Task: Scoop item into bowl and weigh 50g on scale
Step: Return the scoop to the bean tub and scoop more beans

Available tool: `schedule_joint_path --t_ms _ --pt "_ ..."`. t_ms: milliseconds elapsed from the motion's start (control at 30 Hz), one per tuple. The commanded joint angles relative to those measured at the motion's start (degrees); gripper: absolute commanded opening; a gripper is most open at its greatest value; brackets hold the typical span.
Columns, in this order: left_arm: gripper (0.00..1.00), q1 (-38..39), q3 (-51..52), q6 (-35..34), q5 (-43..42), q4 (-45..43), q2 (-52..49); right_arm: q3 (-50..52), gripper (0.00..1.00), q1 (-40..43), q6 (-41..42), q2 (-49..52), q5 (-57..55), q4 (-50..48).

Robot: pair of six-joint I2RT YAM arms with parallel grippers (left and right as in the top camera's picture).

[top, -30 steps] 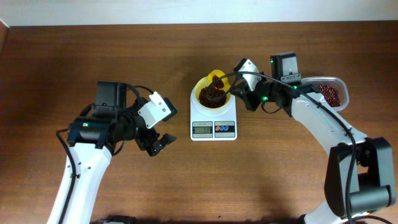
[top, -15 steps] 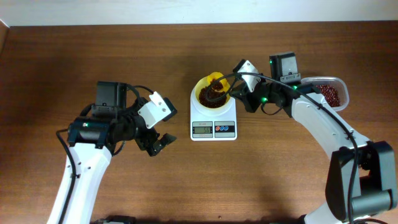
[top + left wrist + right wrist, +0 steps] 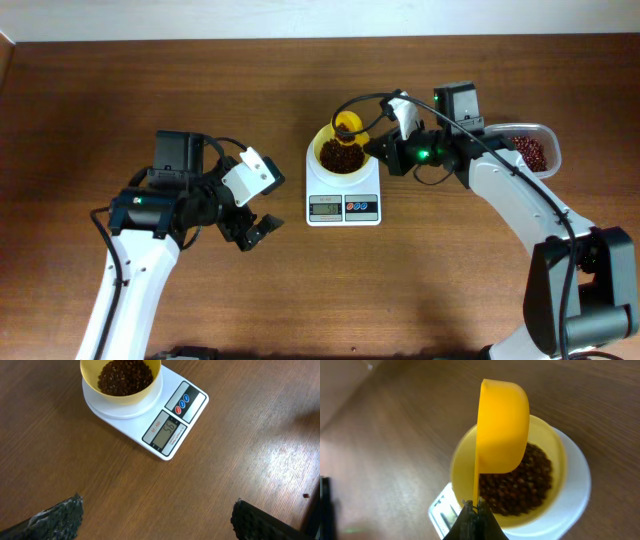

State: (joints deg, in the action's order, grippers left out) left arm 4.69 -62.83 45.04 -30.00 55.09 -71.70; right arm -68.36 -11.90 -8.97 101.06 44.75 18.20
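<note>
The pale yellow bowl (image 3: 340, 155) stands on the white scale (image 3: 343, 195) and holds dark red-brown beans (image 3: 340, 154). The bowl (image 3: 120, 381), its beans (image 3: 125, 375) and the scale (image 3: 167, 432) show in the left wrist view. My right gripper (image 3: 380, 148) is shut on the handle of the orange-yellow scoop (image 3: 348, 124), which is held open side up above the bowl's far rim. In the right wrist view the scoop (image 3: 502, 425) hangs over the bowl (image 3: 462, 460) and beans (image 3: 520, 482), gripper (image 3: 474, 507) below. My left gripper (image 3: 255, 230) is open and empty, left of the scale.
A clear plastic tub (image 3: 530, 150) with more beans stands at the right behind my right arm. The scale's display (image 3: 165, 435) shows digits. A small dark speck (image 3: 306, 495) lies on the wood table.
The scoop has risen out of the bowl and stayed open side up, and the right gripper has shifted slightly right. The left arm has not moved.
</note>
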Motion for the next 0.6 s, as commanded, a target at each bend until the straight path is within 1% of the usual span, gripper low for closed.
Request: schedule_joint_path --t_ms 0,67,133,200,267,300,467,533,567 --pt "0.99 -0.35 0.17 0.76 -0.17 0.07 0.02 -1.01 0.04 -0.35 1.16 -1.81 6.08 -0.44" --pt "0.99 -0.35 0.17 0.76 -0.17 0.07 0.02 -1.29 0.04 0.37 1.33 -1.84 6.12 -0.68" --pt "0.99 -0.35 0.17 0.76 -0.17 0.04 0.02 -1.81 0.04 2.47 4.17 -2.25 6.34 -0.74" --pt "0.99 -0.35 0.2 0.76 -0.15 0.07 0.02 -1.86 0.04 5.51 5.05 -2.93 9.77 -1.31" --pt "0.99 -0.35 0.17 0.76 -0.17 0.07 0.02 -1.86 0.04 9.33 6.51 -2.99 15.15 -1.29" --pt "0.99 -0.35 0.17 0.76 -0.17 0.07 0.02 -1.86 0.04 11.23 7.87 -2.99 15.26 -1.09" --pt "0.99 -0.35 0.2 0.76 -0.17 0.04 0.02 -1.84 0.04 21.97 7.58 -2.99 15.02 0.04" --pt "0.99 -0.35 0.17 0.76 -0.17 0.07 0.02 -1.84 0.04 27.28 -1.44 -2.99 14.14 7.52" --pt "0.99 -0.35 0.17 0.76 -0.15 0.07 0.02 -1.84 0.04 29.97 -3.98 -2.99 12.98 11.39"
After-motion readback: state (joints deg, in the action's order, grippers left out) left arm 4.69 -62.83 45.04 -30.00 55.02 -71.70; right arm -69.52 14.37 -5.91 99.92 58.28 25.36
